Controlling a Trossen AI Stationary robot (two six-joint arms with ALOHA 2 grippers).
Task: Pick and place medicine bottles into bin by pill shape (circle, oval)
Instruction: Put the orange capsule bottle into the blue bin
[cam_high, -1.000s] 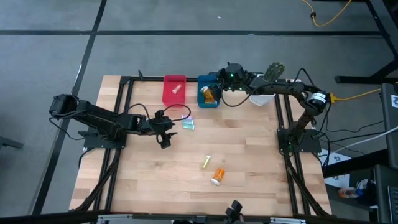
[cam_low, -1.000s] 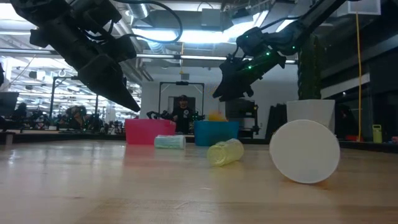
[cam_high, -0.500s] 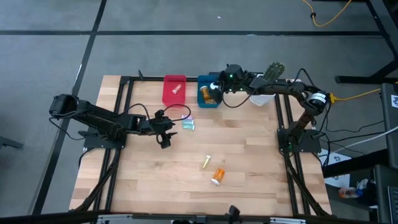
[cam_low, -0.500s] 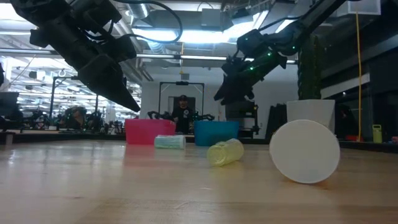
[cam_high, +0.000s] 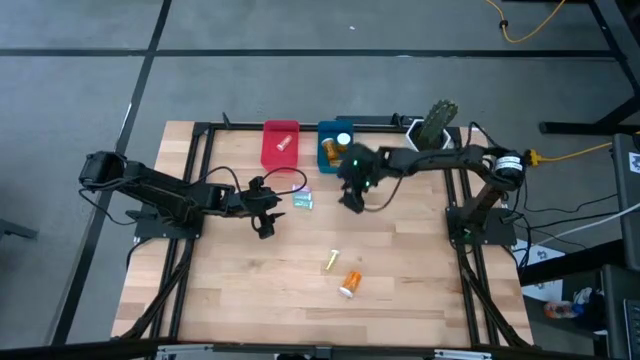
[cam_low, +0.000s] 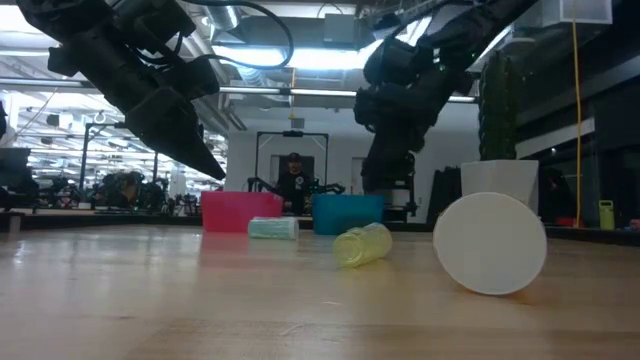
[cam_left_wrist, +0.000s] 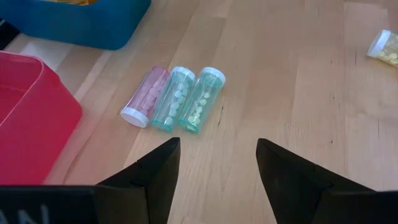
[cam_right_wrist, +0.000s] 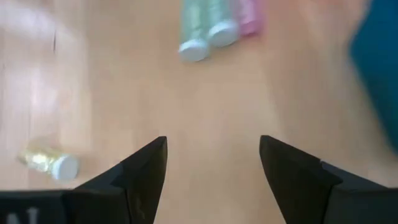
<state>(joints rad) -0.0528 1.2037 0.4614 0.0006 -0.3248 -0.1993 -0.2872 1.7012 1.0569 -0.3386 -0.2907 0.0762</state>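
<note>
- Nearest the table's front edge, an orange bottle (cam_high: 351, 283) with a white cap lies on its side; in the low view that cap faces the camera as a big white disc.
- Just beyond it lies a small yellow bottle (cam_high: 331, 261), also on its side, well apart from both grippers.
- Farther in, at mid-table, the left gripper (cam_high: 266, 226) hangs above the wood with its fingers (cam_left_wrist: 163, 168) spread wide and nothing between them.
- Just past it, three small bottles (cam_left_wrist: 175, 98) lie side by side and touching: one pink and two teal, all on the bare wood near the bins.
- To the right of that cluster, the right gripper (cam_high: 351, 201) hovers over open table, in front of the blue bin. Its jaws are parted and empty; the right wrist view shows only wood between its fingers (cam_right_wrist: 144, 168).
- At the back stand the two bins next to each other. The red bin (cam_high: 266, 152) holds one pale bottle (cam_high: 283, 143).
- The blue bin (cam_high: 326, 165) holds an orange bottle (cam_high: 331, 151) and another with its white cap (cam_high: 343, 139) showing.
- To the right of the bins stands a white pot with a green cactus (cam_high: 436, 122).
- Beyond the table, in the low view, a person (cam_low: 293, 181) stands in the room.
</note>
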